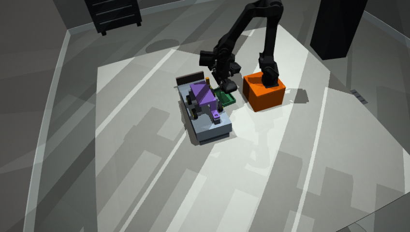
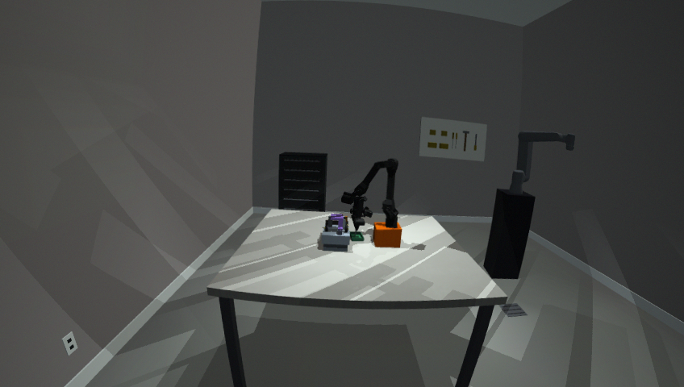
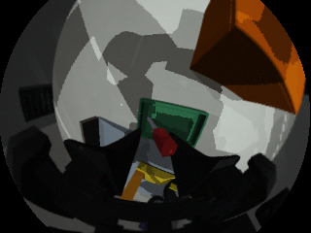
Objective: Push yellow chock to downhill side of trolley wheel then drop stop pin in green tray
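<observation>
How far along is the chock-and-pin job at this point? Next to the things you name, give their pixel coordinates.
Looks done: the stop pin [image 3: 164, 141] is out, red head showing between the opened fingers of the gripper [image 1: 222, 89] [image 2: 356, 230] [image 3: 155, 132]; the trolley [image 1: 202, 93] [image 2: 339, 222] stands on the ramp [image 1: 214, 132] [image 2: 335, 238].
In hand: releasing the pin over the green tray [image 1: 230, 102] [image 2: 356, 236] [image 3: 173, 105].
Left: backing away. Chock contact isn't discernible.

In the top view we find the trolley [image 1: 202, 93] [image 2: 339, 223] on the ramp [image 1: 214, 132] [image 2: 335, 238] [image 3: 111, 133], the chock [image 1: 207, 80] [image 3: 131, 185] at its one o'clock, the tray [image 1: 231, 102] [image 2: 356, 239] [image 3: 142, 114] beside the ramp at two, and the arm's block [image 1: 269, 99] [image 2: 387, 237] [image 3: 233, 63] at the tray's three.
</observation>
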